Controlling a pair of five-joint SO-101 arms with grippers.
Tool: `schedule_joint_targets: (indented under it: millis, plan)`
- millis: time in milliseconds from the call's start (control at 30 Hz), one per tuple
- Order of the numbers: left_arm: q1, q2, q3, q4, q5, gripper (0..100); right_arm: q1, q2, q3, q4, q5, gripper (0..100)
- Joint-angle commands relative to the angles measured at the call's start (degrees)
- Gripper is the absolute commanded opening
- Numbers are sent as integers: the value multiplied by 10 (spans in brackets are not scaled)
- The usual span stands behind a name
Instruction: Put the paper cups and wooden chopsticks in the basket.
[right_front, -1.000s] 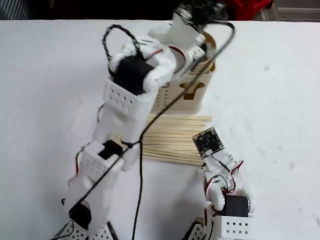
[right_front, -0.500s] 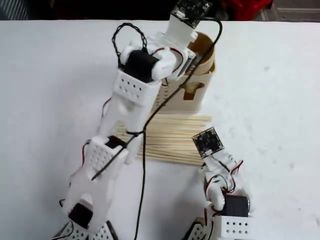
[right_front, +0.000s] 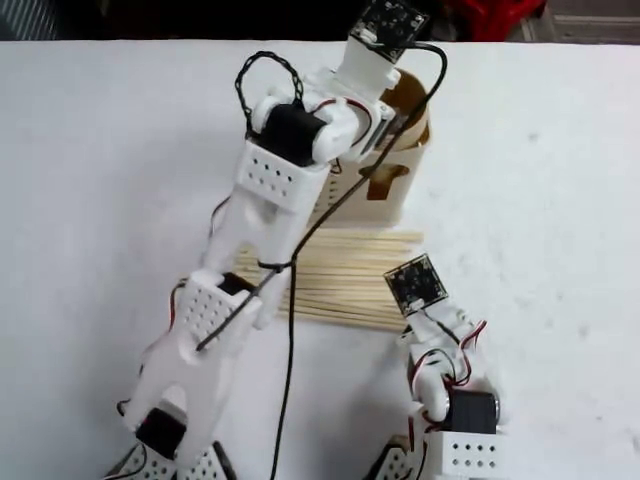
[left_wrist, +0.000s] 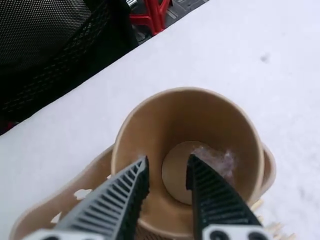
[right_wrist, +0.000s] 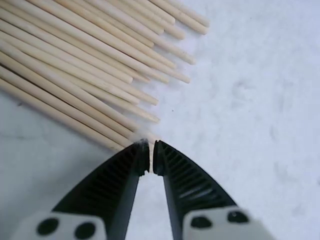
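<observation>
Basket (right_front: 392, 190): mostly hidden behind left arm (right_front: 275, 180).
Left gripper (left_wrist: 167, 167): slightly parted, empty, above cup (left_wrist: 200, 115).
Right gripper (right_wrist: 151, 147): closed, empty, tips beside chopsticks (right_wrist: 90, 65).

- The table (right_front: 560, 200) has a white, faintly mottled top that runs back to a dark far edge.
- The wooden chopsticks (right_front: 345, 275) lie flat on it near the middle in a loose, roughly parallel pile with uneven ends.
- A tan basket (right_front: 390, 185) stands on it just behind the pile.
</observation>
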Motion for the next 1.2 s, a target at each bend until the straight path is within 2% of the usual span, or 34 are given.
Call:
schedule_joint_targets:
  millis: [0, 233, 333, 400, 600, 767, 867, 933, 1000, 1167]
  plan:
    - [-9, 4, -40, 9, 6, 150, -1, -3, 4, -9, 5, 35]
    - [-40, -148, -32, 22, 5, 150, -1, -3, 4, -9, 6, 35]
    - [-72, -204, -31, 63, 5, 150, -1, -3, 4, -9, 6, 35]
    - [-100, -233, -31, 108, 5, 150, -1, -3, 4, -9, 6, 35]
    - [-225, -315, 78, 111, 8, 150, 1, -3, 4, -10, 6, 35]
    - [-289, -437, 350, 111, 0, 154, 2, -5, -2, -18, 61, 35]
    - [-299, -527, 566, 105, -52, 154, 3, -4, -4, -22, 62, 31]
    - [-306, -584, 722, 70, -68, 154, 3, -4, -4, -22, 66, 31]
    - [-322, -640, 880, -16, -62, 154, 3, -4, -4, -21, 69, 31]
    - [-369, -794, 1267, -320, -63, 151, 1, -3, -25, -21, 69, 34]
